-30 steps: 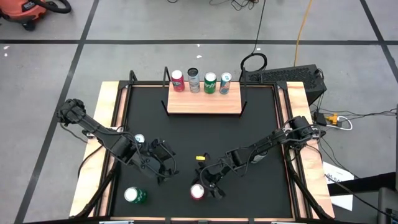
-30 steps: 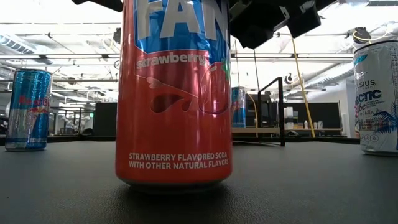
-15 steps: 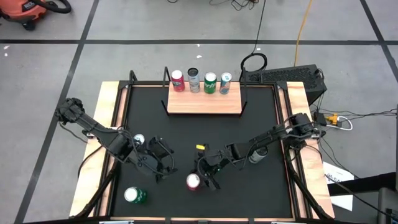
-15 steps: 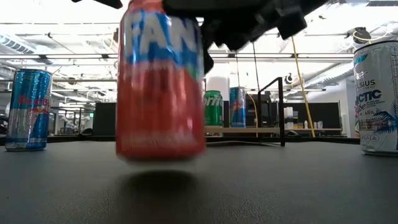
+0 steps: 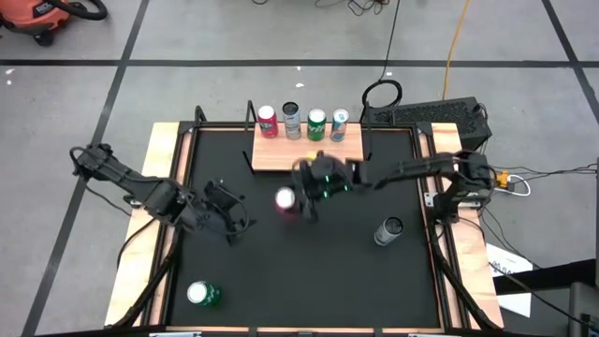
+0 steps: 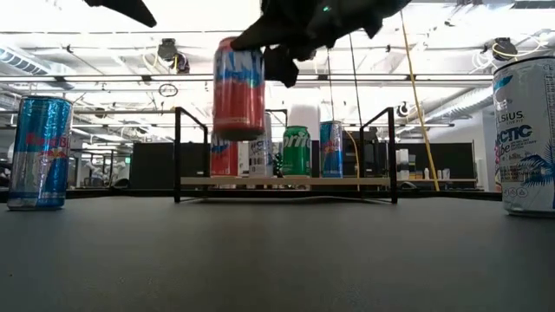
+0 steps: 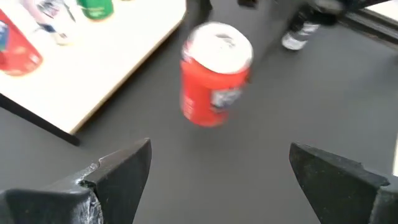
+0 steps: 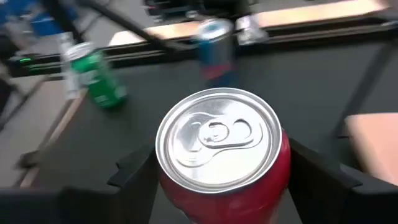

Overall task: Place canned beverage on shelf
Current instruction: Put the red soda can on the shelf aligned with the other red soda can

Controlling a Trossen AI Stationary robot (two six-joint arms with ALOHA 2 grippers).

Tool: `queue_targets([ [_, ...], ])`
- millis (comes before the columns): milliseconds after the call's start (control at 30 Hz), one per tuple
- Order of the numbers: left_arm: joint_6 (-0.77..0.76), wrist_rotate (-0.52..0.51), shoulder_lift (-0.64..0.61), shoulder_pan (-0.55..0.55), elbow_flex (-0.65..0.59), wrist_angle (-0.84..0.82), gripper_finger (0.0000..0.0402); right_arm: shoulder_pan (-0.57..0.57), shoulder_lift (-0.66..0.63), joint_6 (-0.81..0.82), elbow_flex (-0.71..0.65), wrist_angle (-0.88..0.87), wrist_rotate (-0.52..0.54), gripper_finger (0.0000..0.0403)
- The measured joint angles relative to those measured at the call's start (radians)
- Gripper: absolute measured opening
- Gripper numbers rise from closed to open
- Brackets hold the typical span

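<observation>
A red strawberry soda can (image 5: 286, 199) hangs in the air in front of the shelf, held by my shut right gripper (image 5: 301, 193). The can also shows in the low view (image 6: 238, 91) and in the left wrist view (image 7: 214, 74). The light wooden shelf (image 5: 309, 157) with black rod brackets stands at the table's far side, with several upright cans along its back edge. My left gripper (image 5: 229, 213) is open and empty over the table's left half, its fingers (image 7: 121, 174) pointing toward the red can. My right gripper pinches the red can's side wall (image 8: 277, 168) between its two fingers, just under the top rim. The fingers (image 8: 134, 177) come from the table's right side, slanting down. The can stays upright, top up, lifted clear of the table.
A green can (image 5: 201, 293) is at the near left. A white Celsius can (image 5: 387, 229) stands at the right. A blue Red Bull can (image 6: 39, 152) stands near my left arm. The shelf's front half (image 5: 309, 161) is bare wood.
My right gripper has lifted the red can off the table near the front edge and carried it up and toward the far edge, to just in front of the shelf. My left gripper has drawn back toward the table's left and far side, still open.
</observation>
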Motion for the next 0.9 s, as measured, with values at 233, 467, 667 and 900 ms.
queue_targets([
  [233,0.036,0.002,-0.015,0.139,0.0,-0.059,0.0379,-0.173,0.066,-0.02,0.147,-0.045,-0.009,0.0276],
  [467,0.081,0.006,-0.099,0.267,0.0,-0.165,0.0379,-0.298,0.182,-0.017,0.228,-0.057,0.005,0.0276],
  [667,0.198,0.004,-0.171,0.365,0.0,-0.163,0.0379,-0.332,0.29,-0.017,0.354,-0.053,-0.005,0.0276],
  [900,0.268,0.002,-0.213,0.443,0.0,-0.163,0.0379,-0.349,0.385,-0.009,0.45,-0.066,-0.009,0.0277],
])
